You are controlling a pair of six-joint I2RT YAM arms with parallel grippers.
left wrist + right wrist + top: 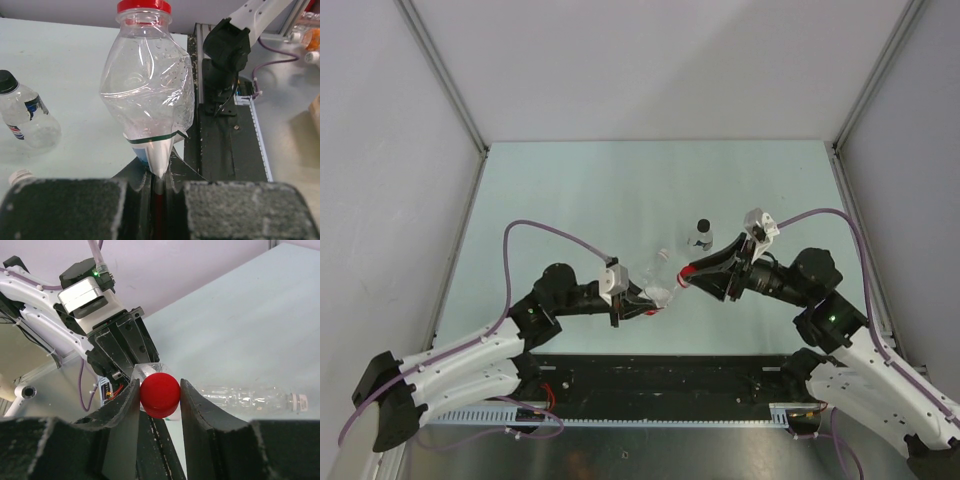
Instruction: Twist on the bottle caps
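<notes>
Bottle (147, 95) mid-frame, its crumpled base pinched by left gripper (156, 182); right gripper (160, 385) clamps red cap (160, 396) on its neck

3 bottles: red-capped bottle (150, 90), black-capped bottle (31, 124), white-capped bottle (240, 395). 3 caps: red cap (160, 394), black cap (6, 81), white cap (299, 401). 2 hands: left hand (645, 303), right hand (692, 272). 1 counter (620, 190).

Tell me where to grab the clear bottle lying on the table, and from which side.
Probably from above, jaws across the lying bottle near its shoulder just behind the white cap: it lies on its side, and the thin clear body would likely buckle mid-length.
</notes>
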